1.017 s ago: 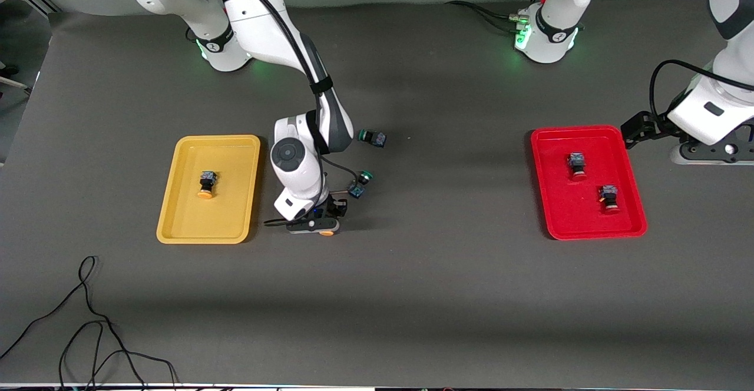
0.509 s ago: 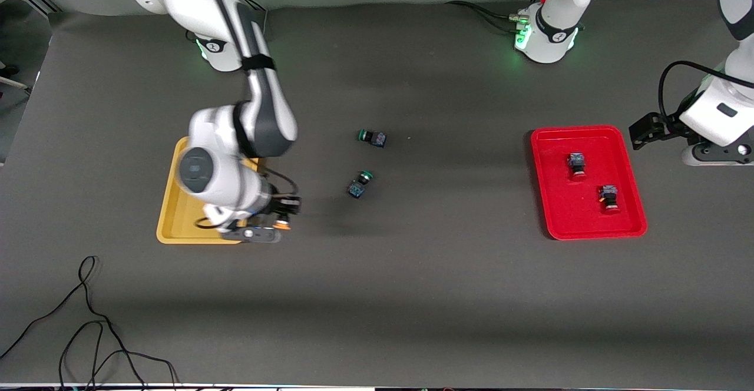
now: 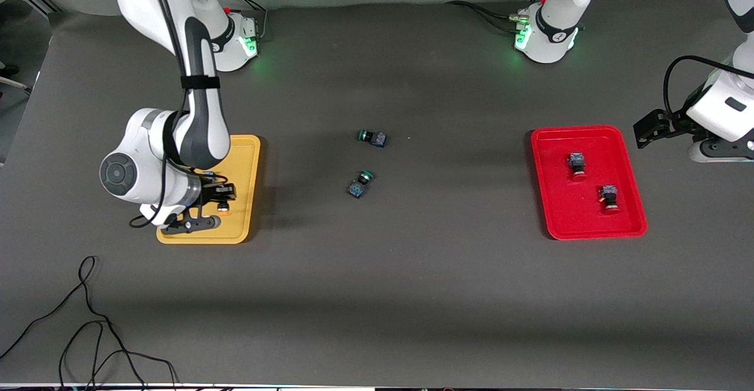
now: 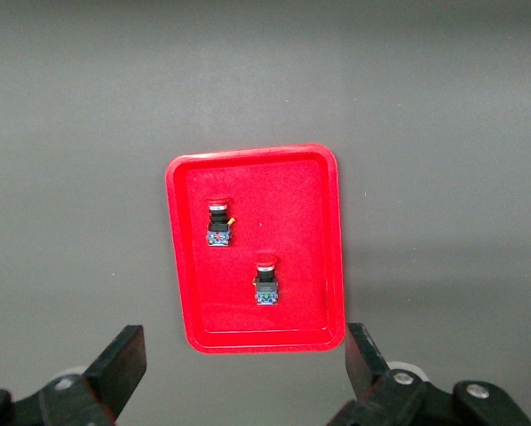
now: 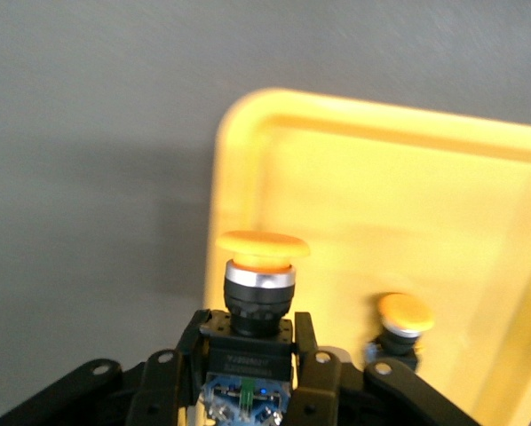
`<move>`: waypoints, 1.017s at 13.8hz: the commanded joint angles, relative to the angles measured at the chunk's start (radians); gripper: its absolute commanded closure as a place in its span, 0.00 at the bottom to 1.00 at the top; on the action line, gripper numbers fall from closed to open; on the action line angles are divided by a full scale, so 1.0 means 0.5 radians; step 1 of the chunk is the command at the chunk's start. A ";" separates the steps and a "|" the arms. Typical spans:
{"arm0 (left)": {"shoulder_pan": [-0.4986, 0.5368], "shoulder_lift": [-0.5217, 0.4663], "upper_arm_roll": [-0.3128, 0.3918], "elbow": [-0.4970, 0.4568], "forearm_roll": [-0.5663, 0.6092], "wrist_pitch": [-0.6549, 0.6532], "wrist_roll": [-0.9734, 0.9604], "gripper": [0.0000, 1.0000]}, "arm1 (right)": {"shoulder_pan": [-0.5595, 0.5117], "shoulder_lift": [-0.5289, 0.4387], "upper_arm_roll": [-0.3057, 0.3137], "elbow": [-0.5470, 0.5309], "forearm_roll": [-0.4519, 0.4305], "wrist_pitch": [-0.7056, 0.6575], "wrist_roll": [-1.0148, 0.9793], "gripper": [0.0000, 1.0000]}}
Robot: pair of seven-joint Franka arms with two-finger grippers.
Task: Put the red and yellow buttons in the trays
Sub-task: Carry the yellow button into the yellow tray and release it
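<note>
My right gripper (image 3: 218, 199) hangs over the yellow tray (image 3: 242, 164), shut on a yellow button (image 5: 258, 282) by its dark body, cap pointing away from the wrist. In the right wrist view the gripper (image 5: 248, 342) holds it above the tray (image 5: 443, 204) near a corner. A second yellow button (image 5: 403, 318) lies in the tray; the arm hides it in the front view. Two red buttons (image 3: 576, 165) (image 3: 609, 197) lie in the red tray (image 3: 562, 202). My left gripper (image 3: 648, 129) waits open in the air beside that tray, showing it (image 4: 319, 177) from above with its fingers (image 4: 123, 364) wide apart.
Two green-capped buttons (image 3: 372, 138) (image 3: 359, 184) lie on the dark table between the trays. A loose black cable (image 3: 88, 320) curls at the near corner toward the right arm's end. Both arm bases stand along the table's edge farthest from the front camera.
My right arm has swung from beside the green buttons at mid-table to over the yellow tray, carrying the yellow button. The left arm has drifted slightly away from the red tray.
</note>
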 commanded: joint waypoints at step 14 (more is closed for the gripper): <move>-0.063 0.014 0.000 -0.005 -0.011 0.070 0.022 0.00 | 0.063 -0.020 -0.258 0.518 -0.072 -0.726 0.499 0.00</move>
